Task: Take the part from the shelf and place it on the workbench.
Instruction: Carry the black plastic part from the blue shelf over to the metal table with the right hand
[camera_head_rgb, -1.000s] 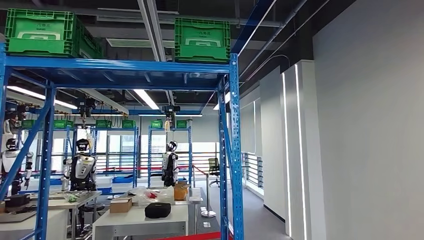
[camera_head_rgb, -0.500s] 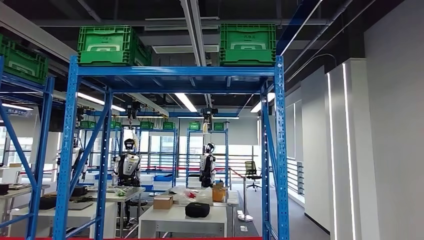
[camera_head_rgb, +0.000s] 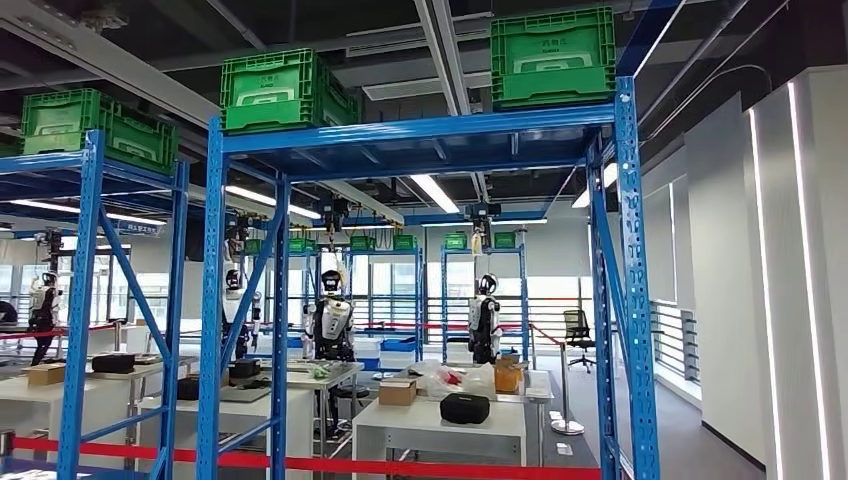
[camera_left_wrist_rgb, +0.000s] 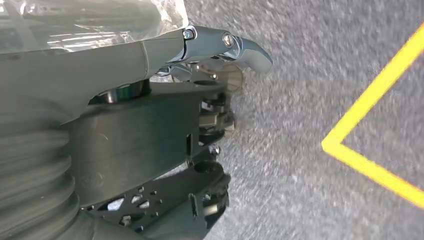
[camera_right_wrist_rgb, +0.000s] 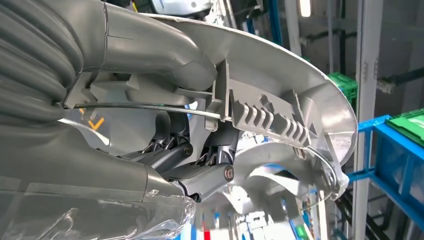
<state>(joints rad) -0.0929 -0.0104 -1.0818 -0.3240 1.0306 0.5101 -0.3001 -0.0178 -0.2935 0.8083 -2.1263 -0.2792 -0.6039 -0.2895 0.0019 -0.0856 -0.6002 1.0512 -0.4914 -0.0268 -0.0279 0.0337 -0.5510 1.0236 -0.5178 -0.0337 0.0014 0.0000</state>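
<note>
- Warehouse hall with tall blue racks (camera_head_rgb: 215, 300), ceiling strip lights, other humanoid robots standing far back, and red barrier tape (camera_head_rgb: 400, 465) across the bottom of the head view.
- Left hand (camera_left_wrist_rgb: 200, 115) hangs over grey speckled floor (camera_left_wrist_rgb: 310, 75) beside a yellow tape line (camera_left_wrist_rgb: 370, 165). Nothing shows in its grasp, but I cannot tell how far its dark fingers are curled.
- Right hand (camera_right_wrist_rgb: 190, 165) holds the part (camera_right_wrist_rgb: 280, 100), a silvery curved moulded shell. The thick thumb lies on one face and the darker fingers are closed against the other.
- The part looks light, thin-walled and fairly stiff. Its smooth outer skin is probably slippery, and its edges would likely flex or crack under a hard squeeze.
- A row of ribs and clips runs along the inner face. Gripping near that stiffened band, as the hand does now, seems safer than gripping the thin outer rim.
- Left green crate (camera_head_rgb: 90, 125), upper left of the head view, sits on a rack top. Seen from below, its contents are hidden.
- Middle green crate (camera_head_rgb: 280, 90) sits on the next rack top, and I cannot see what is in it.
- Right green crate (camera_head_rgb: 550, 55), upper right of centre, also hides its contents.
- A cardboard box (camera_head_rgb: 397, 392) and a black case (camera_head_rgb: 465, 408) sit on the white table (camera_head_rgb: 440, 432) at lower centre. Both are closed.
</note>
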